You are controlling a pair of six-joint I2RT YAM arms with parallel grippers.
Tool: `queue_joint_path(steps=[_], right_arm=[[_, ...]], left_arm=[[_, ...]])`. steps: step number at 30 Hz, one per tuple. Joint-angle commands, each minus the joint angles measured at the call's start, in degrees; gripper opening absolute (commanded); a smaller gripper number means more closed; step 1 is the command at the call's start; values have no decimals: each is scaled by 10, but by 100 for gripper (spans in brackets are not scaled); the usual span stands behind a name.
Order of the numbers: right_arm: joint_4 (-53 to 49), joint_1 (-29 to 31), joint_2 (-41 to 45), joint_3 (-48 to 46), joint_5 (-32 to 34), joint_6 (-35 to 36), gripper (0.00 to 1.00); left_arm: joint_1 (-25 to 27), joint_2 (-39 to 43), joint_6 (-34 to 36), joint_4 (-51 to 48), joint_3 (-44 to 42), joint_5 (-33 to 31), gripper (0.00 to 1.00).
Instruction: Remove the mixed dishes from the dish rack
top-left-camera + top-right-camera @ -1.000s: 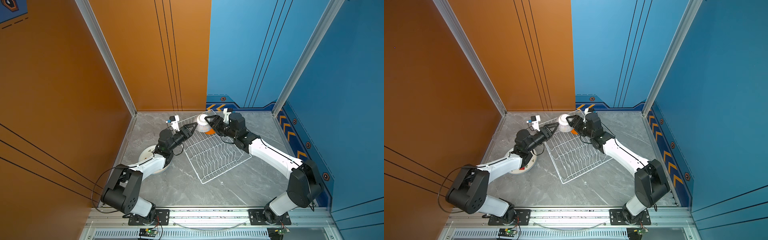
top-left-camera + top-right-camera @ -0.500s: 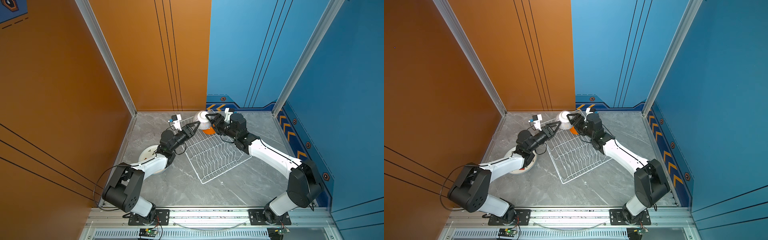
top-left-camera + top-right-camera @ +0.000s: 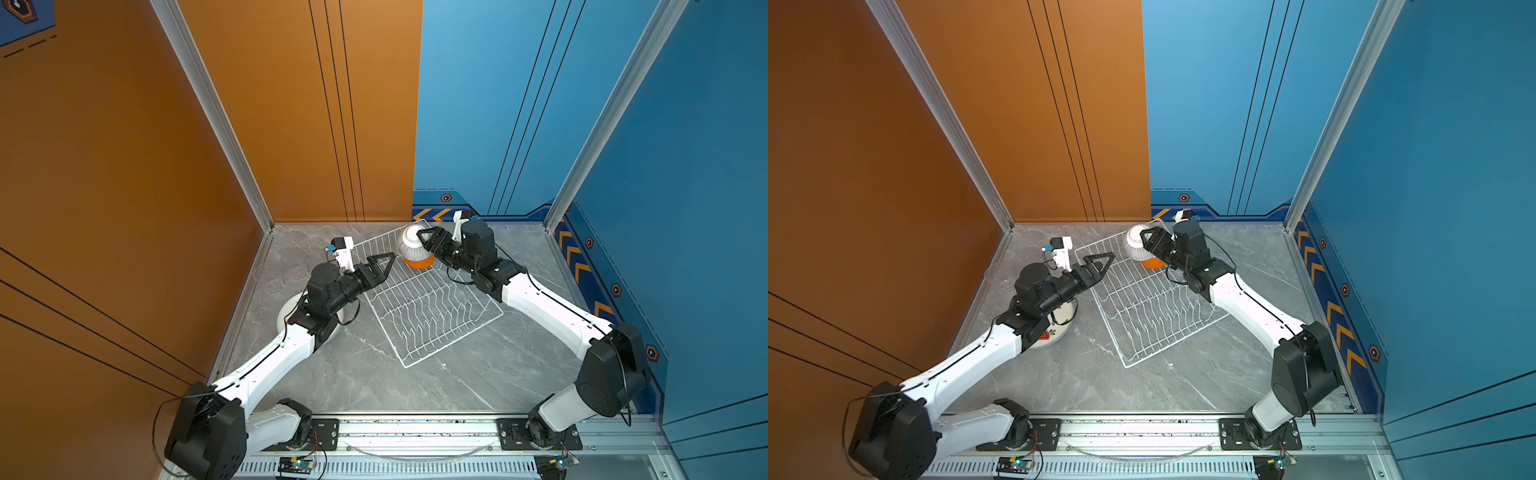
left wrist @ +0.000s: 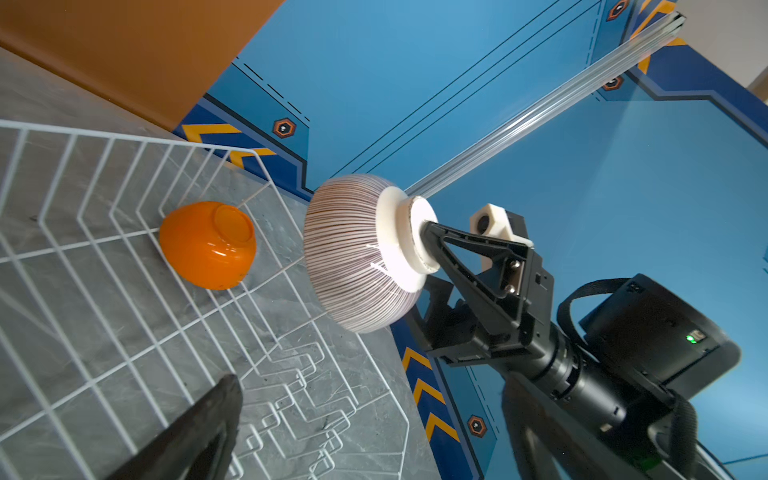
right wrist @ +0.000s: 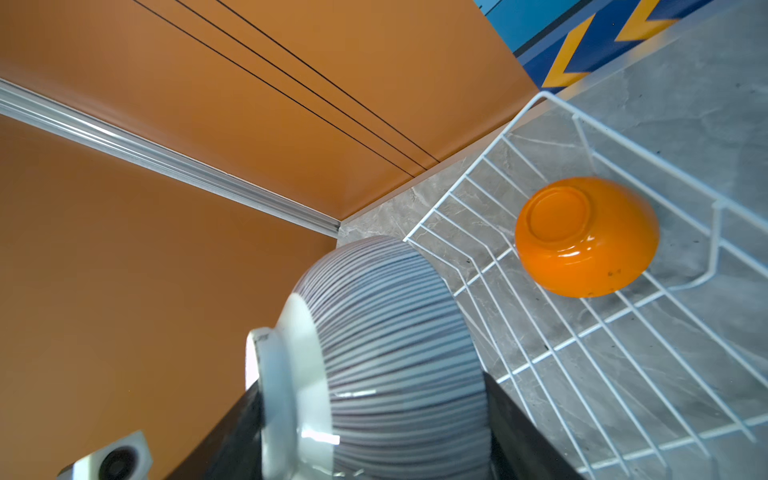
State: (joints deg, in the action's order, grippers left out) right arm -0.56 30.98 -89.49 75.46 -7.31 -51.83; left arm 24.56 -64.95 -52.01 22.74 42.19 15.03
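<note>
Far on my left, a white plate with a red watermelon slice (image 3: 1054,332) lies flat on the grey tabletop (image 3: 374,386), mostly hidden under my left forearm. My left claw (image 3: 384,262) hangs just over the left rim of the white wire dish rack (image 3: 432,307). It holds nothing, and it stands wide open.

The rack sits slantwise in the middle of the table. In its far corner an orange bowl (image 4: 203,245) lies upside down on the wires — foot ring up.

Just above that bowl, clear of the rack, my right claw (image 3: 422,245) grips the small grey-striped white bowl (image 4: 353,257). The bowl is tipped on its side. One fingertip (image 4: 430,230) presses at its foot ring, and the other finger reaches along the far side (the bowl's body hides where that one touches). The jaws stand partly apart — as wide as the bowl between them.
</note>
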Motion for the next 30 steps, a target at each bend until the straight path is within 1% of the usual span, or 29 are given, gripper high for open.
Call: queue_joint_path(steps=[1,3,5,8,13,15,17,19,23,25,27,29,30], right_arm=[[-85,25,-2,59,77,143,48],[-132,50,-19,79,133,209,48],[-178,79,-42,105,189,272,48],[-226,123,-83,135,262,340,48],[-279,170,-172,198,372,427,48],[-298,185,-215,233,417,454,48],[-329,199,-263,286,469,474,47],[-356,203,-306,334,483,479,47],[-384,204,-360,392,471,472,47],[-384,203,-368,401,458,467,52],[-384,198,-370,403,429,456,55],[-384,196,-370,403,411,452,56],[-383,196,-370,403,405,454,60]], left_arm=[[1,49,90,-172,17,-96,98],[-2,74,110,-208,18,-121,98],[-7,91,121,-226,16,-132,98],[-17,108,129,-243,12,-140,98],[-28,120,134,-255,9,-145,98],[-32,123,134,-258,8,-146,98],[-35,128,134,-262,7,-147,98],[-38,132,135,-265,5,-149,98],[-45,140,136,-271,3,-149,98],[-50,142,137,-275,1,-147,98],[-55,142,136,-274,-2,-142,98],[-60,140,134,-272,-4,-138,98],[-62,137,132,-270,-5,-133,98]])
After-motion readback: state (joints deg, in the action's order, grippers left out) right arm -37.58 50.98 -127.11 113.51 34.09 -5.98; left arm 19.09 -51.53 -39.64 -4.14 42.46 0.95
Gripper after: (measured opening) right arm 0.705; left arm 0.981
